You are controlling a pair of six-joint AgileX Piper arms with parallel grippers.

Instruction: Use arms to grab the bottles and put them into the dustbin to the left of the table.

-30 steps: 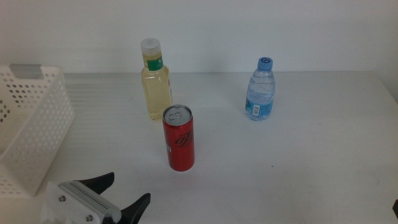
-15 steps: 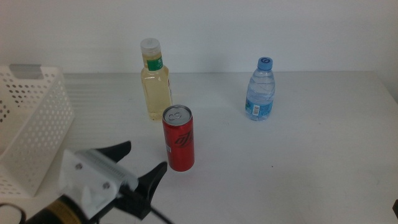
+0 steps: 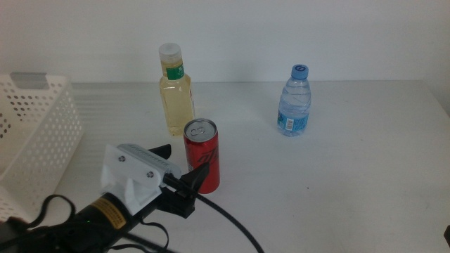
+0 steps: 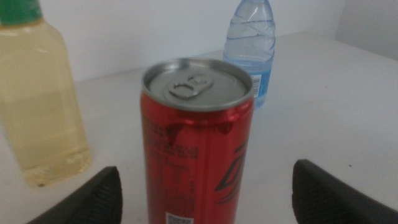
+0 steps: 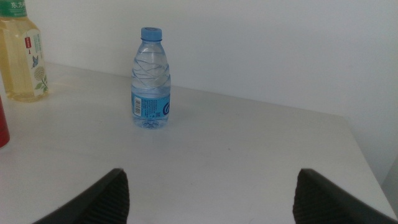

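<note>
Red aluminium drink can (image 3: 202,166) is standing upright mid-surface, just at 5 o'clock of the yellow-liquid bottle (image 3: 175,91). Left gripper (image 3: 184,173) is reaching with fingers spread wide, not touching; next it likely needs advancing, then closing. Right gripper (image 5: 208,199) is waiting, open.

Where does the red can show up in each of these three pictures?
Middle view: the red can stands near the centre of the table, with the left gripper at it, jaws open.
Left wrist view: the can fills the centre, between the jaws.
Right wrist view: only a red sliver at the edge.
Shared landmark: the blue-capped water bottle.
</note>
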